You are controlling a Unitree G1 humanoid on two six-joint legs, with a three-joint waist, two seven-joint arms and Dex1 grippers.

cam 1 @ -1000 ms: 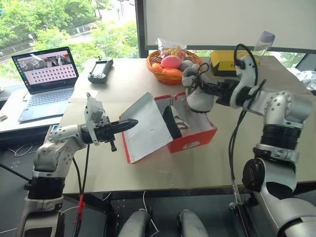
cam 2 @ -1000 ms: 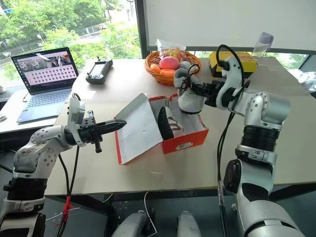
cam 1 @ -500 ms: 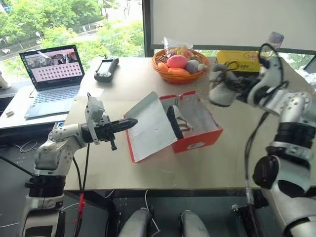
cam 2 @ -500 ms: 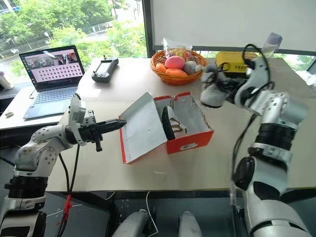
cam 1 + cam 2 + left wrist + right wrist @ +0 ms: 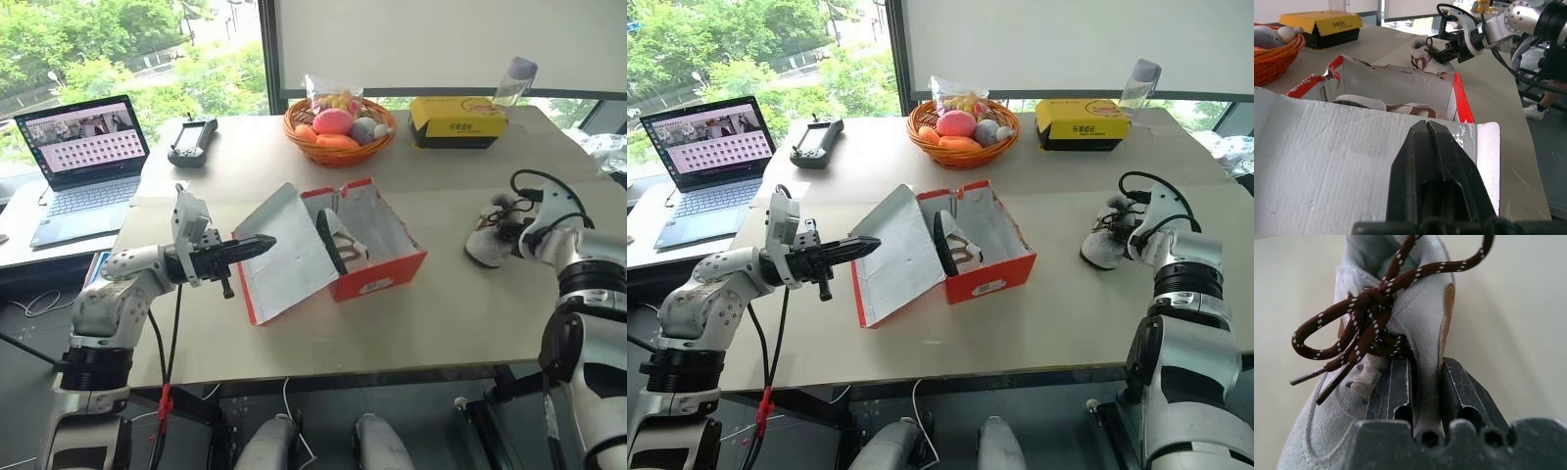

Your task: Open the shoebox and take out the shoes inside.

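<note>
While the shoebox (image 5: 338, 250) sits open mid-frame on the table (image 5: 323, 333), lid (image 5: 284, 250) leaning out to the left, the left gripper (image 5: 265, 241) is level at center-left w/ its fingers pressed together, tip against the lid's pale inner face. One shoe (image 5: 338, 240) is in the box, standing on edge, dark sole facing left. The other shoe (image 5: 487, 240) is at the right edge of the frame, well apart from the box, low at the tabletop; whether it touches can't be told. The right gripper (image 5: 511, 233) is clamped on that shoe's collar, brown laces (image 5: 1366, 318) just past the fingers (image 5: 1393, 391) in the wrist view. Vs. a sec ago: that shoe was up over the box's right end near the basket (image 5: 338, 132); now it's swung out right & down. Left gripper unchanged against the lid.
</note>
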